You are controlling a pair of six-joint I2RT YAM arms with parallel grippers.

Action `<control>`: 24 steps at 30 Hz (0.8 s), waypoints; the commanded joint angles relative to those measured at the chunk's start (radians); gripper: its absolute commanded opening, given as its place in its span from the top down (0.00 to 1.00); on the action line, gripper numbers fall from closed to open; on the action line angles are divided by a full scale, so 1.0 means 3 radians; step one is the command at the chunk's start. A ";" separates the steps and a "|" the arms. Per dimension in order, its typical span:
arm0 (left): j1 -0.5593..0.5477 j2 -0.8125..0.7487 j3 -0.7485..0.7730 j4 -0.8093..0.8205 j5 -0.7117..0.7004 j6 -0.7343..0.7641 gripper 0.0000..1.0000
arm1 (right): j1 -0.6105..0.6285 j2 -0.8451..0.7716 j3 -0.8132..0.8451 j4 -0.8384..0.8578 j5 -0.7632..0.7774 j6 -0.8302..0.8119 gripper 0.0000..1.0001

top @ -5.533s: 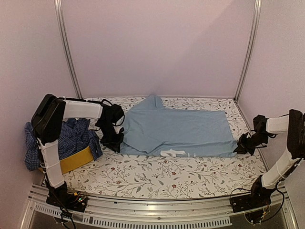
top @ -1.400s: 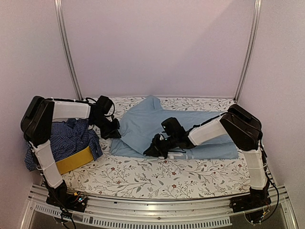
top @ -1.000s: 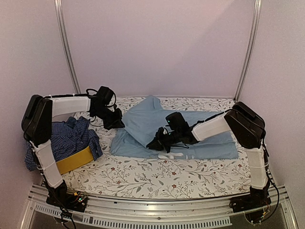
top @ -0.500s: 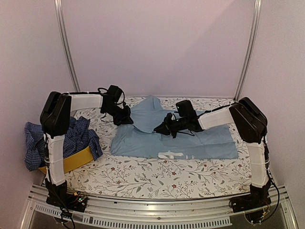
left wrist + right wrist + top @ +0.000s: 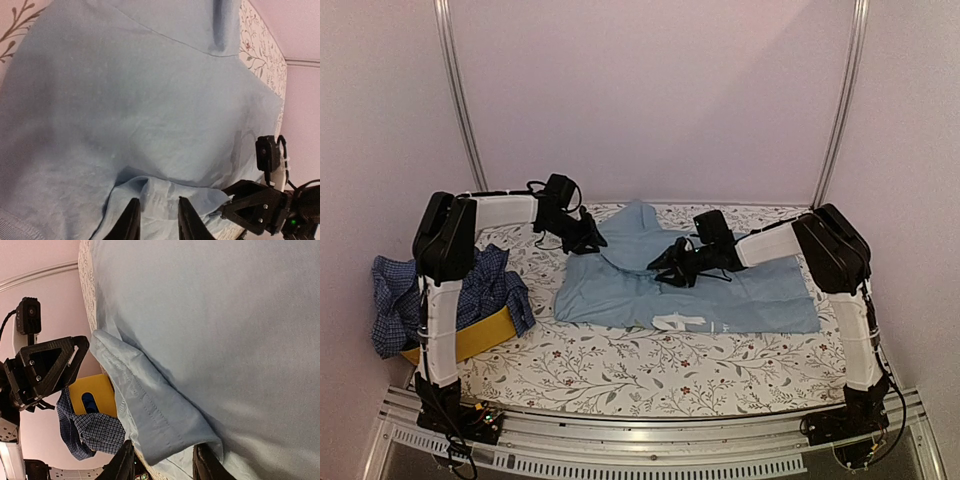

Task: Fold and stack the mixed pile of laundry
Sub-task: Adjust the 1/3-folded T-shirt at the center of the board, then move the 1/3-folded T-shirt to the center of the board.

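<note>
Pincer states are given first. On the left pincer [image 5: 592,240] the fingers [image 5: 132,220] are seen slightly parted, with a raised fold of the light blue T-shirt [image 5: 740,295] lying in the narrow gap. The cloth is not seen to be clamped, so this pincer is taken as released. On the right pincer [image 5: 665,265] the fingers are spread wider, and a doubled, stitched hem of the same shirt is seen lying loose between them; this pincer is likewise released. Both pincers are lowered onto the left half of the shirt, near each other, the left one at its far left edge and the right one nearer the middle.

The T-shirt is spread on the floral-covered table [image 5: 620,375], in the middle and toward the far side. Its long axis is laid left to right. A straight edge is found at the right end, a pointed flap is directed toward the far side, and the left end is folded over itself. Which end carries the collar cannot be told. A white print [image 5: 690,323] is shown at the near edge; its writing is too small to be read.

At the left of the table, the navy-and-white checked shirt [image 5: 388,300] and darker blue clothes [image 5: 495,285] are heaped over a yellow basket [image 5: 485,335], near the T-shirt but not touching it.
</note>
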 commanded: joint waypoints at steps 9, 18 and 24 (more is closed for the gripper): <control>0.0079 -0.0736 -0.0302 0.0166 -0.0184 0.0405 0.31 | -0.0672 -0.1472 -0.0672 -0.0989 0.0064 -0.1420 0.18; -0.0372 -0.1130 -0.1031 0.0156 0.0071 0.0648 0.30 | -0.0952 -0.2794 -0.2015 -0.1621 -0.0055 -0.2048 0.18; -0.0647 -0.0970 -0.1294 0.0218 0.0082 0.0491 0.32 | -0.1215 -0.2870 -0.2433 -0.1549 0.0027 -0.2180 0.19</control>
